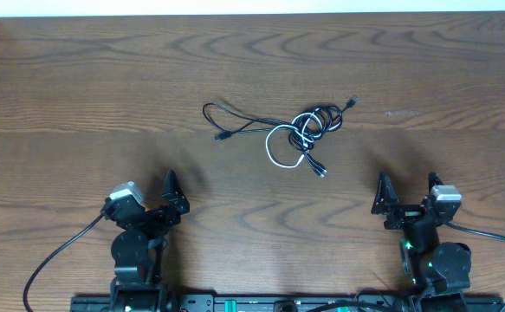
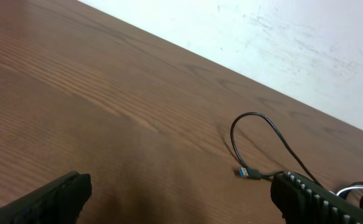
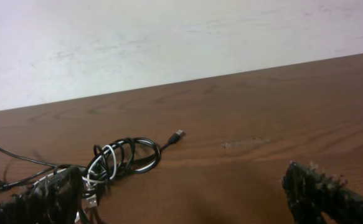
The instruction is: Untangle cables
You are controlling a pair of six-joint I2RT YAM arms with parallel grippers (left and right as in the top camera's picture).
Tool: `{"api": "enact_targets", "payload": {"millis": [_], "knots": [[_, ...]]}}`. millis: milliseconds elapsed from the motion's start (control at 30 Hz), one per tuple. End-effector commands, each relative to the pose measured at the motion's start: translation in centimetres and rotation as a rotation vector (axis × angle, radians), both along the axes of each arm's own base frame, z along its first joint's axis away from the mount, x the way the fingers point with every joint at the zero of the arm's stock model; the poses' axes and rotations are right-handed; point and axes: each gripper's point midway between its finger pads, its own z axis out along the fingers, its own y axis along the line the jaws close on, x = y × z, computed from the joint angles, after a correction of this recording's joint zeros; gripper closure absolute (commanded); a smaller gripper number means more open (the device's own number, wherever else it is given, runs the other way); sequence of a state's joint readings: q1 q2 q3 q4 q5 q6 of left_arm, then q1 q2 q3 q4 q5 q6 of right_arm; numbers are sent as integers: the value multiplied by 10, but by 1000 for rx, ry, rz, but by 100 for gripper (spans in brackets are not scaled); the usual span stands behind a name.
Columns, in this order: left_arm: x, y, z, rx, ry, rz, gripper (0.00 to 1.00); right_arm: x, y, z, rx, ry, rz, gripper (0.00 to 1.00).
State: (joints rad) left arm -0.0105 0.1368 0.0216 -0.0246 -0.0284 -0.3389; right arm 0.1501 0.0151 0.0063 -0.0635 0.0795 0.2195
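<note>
The cables (image 1: 302, 132) lie in a tangle at the middle of the wooden table: black cords knotted with one white cord (image 1: 275, 156). A black loop (image 1: 222, 114) trails off to the left. In the left wrist view that loop (image 2: 256, 119) ends in a blue-tipped plug (image 2: 244, 172) beside the right finger (image 2: 306, 198). The right wrist view shows the knot (image 3: 122, 158) ahead on the left, with a small plug (image 3: 178, 134) pointing right. My left gripper (image 1: 174, 198) and right gripper (image 1: 408, 186) stand open near the front edge, well short of the cables and holding nothing.
Both arm bases (image 1: 135, 256) (image 1: 438, 260) sit at the front edge, with thick black robot cables (image 1: 57, 256) trailing outward. The table's far edge (image 1: 252, 16) meets a white surface. Bare wood (image 1: 87, 78) surrounds the tangle.
</note>
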Motion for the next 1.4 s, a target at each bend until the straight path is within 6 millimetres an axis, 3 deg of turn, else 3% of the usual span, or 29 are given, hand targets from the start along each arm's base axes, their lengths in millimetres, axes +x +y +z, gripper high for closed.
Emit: {"api": "enact_targets", "payload": {"millis": [0, 1367], "knots": [[-3, 3, -16, 19, 49, 17, 2, 0, 3, -1, -11, 3, 11, 1], [-4, 0, -21, 14, 70, -4, 2, 0, -3, 0, -23, -2, -23, 1]]}}
